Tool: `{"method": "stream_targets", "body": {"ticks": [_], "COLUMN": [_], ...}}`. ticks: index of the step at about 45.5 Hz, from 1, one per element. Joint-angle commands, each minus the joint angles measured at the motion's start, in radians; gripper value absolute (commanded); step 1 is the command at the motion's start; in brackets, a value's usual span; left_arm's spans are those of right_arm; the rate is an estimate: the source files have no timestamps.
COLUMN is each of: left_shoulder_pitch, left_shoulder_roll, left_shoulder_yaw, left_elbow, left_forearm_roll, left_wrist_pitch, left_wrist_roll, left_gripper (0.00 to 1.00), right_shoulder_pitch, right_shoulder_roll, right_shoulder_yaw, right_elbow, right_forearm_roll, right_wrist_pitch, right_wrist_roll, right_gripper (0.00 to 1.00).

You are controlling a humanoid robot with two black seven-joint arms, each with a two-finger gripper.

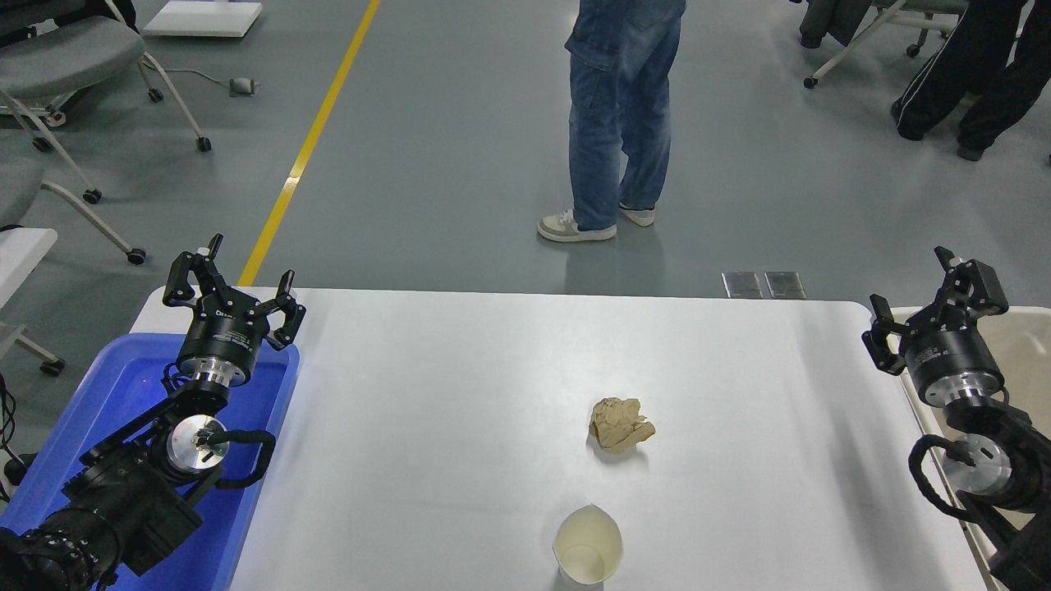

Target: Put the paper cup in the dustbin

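Jaws wide open on my right gripper (932,305) over the dustbin (1026,345); left gripper (232,286) open too, paper cup (587,556) sitting untouched.

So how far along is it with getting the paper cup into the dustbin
Nothing looks done yet. The paper cup stands upright near the table's front edge, in front of the crumpled paper ball. Nothing is in hand: the right gripper hangs open over the dustbin, and the left gripper is open above the blue tub. Still left: reaching, grasping, carrying and dropping the cup.
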Motion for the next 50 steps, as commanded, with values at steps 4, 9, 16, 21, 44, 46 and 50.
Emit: {"method": "stream_targets", "body": {"ticks": [4,9,16,21,44,46,50], "left_shoulder_pitch": [0.000,-0.001,0.000,0.000,0.000,0.000,0.000], "left_shoulder_roll": [0.000,0.000,0.000,0.000,0.000,0.000,0.000], "left_shoulder_yaw": [0.000,0.000,0.000,0.000,0.000,0.000,0.000], "left_elbow": [0.000,0.000,0.000,0.000,0.000,0.000,0.000], "left_forearm_roll": [0.000,0.000,0.000,0.000,0.000,0.000,0.000], "left_wrist_pitch": [0.000,0.000,0.000,0.000,0.000,0.000,0.000], "left_wrist_roll": [0.000,0.000,0.000,0.000,0.000,0.000,0.000], "left_gripper": [1.00,1.00,1.00,1.00,1.00,1.00,1.00], "right_shoulder_pitch": [0.000,0.002,0.014,0.025,0.038,0.045,0.058], "right_shoulder_roll": [-0.013,-0.015,-0.015,-0.015,-0.021,-0.019,-0.021], "right_shoulder_yaw": [-0.001,-0.001,-0.003,-0.004,-0.012,-0.014,-0.020], "right_elbow": [-0.003,-0.006,-0.029,-0.063,-0.091,-0.088,-0.080], "right_forearm_roll": [0.000,0.000,-0.001,-0.001,0.000,0.000,0.000], "right_wrist_pitch": [0.004,0.005,0.010,0.010,0.005,0.005,0.008], "right_wrist_roll": [-0.001,0.000,-0.001,-0.001,-0.001,-0.001,-0.001], "right_gripper": [0.99,0.99,0.99,0.99,0.99,0.99,0.99]}}
